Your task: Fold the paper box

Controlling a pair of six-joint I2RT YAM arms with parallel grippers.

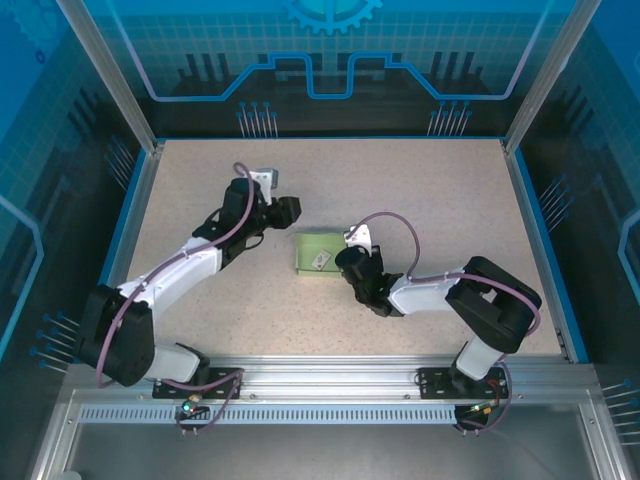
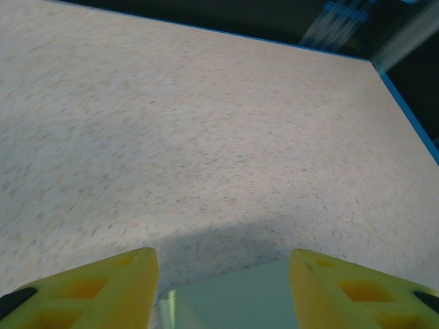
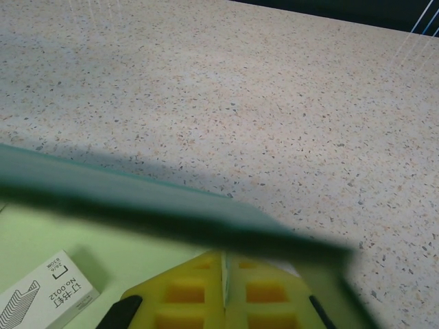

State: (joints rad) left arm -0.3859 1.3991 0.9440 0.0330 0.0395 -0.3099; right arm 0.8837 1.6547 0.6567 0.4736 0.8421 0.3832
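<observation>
Pinching the paper box (image 1: 318, 253), the closed right end effector (image 3: 224, 264) may drag it while the parted left end effector (image 2: 221, 259) holds nothing.

Matt paper box (image 1: 318, 252); speckled, smooth table (image 1: 430, 190)

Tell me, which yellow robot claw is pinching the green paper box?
The right gripper: its yellow fingers are shut on an edge of the pale mint-green paperboard box. The left gripper has its fingers apart, gripping nothing.
</observation>
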